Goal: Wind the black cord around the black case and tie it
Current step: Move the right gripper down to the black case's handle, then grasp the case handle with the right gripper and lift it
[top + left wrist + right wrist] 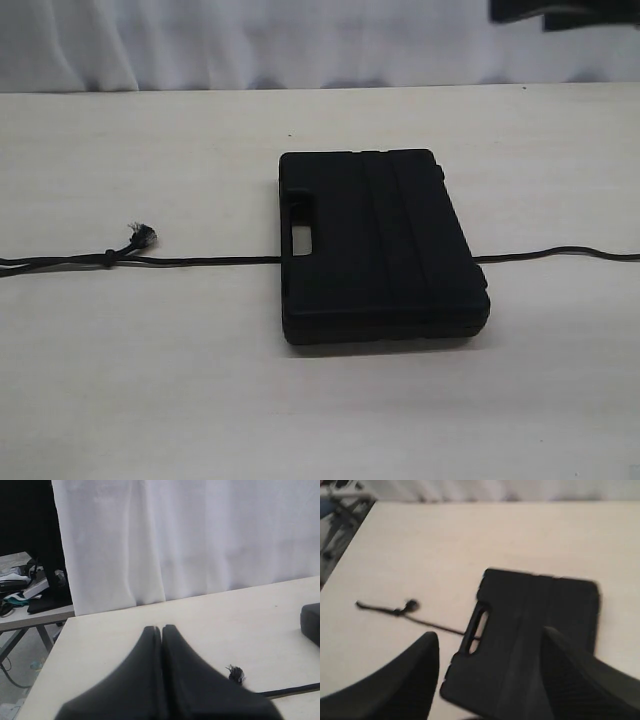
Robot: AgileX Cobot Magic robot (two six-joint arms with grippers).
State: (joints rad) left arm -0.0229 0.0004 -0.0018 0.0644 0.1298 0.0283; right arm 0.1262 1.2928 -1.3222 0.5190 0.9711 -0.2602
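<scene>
On the table [150, 400], nearest: case [380, 245] lies flat.
Cord [200, 260]: seems to pass under case, trailing both sides; frayed tip [143, 235] left.
Left gripper [161, 628]: fingers [147, 655] pressed together, empty, away from tip.
Right gripper [490, 635]: fingers [420, 665] wide, empty, above case.
Risk, we judge: tugging one end may drag cord free or slide case.
Farthest: white curtain [300, 40].

The case [380, 245] lies flat on the table [150, 400], near centre. The cord [210, 261] passes under it, emerging at 9 and 3 o'clock. The knotted tip [142, 235] lies at 9 o'clock, well apart from the case. A curtain [300, 40] hangs at 12 o'clock, behind the table.
</scene>
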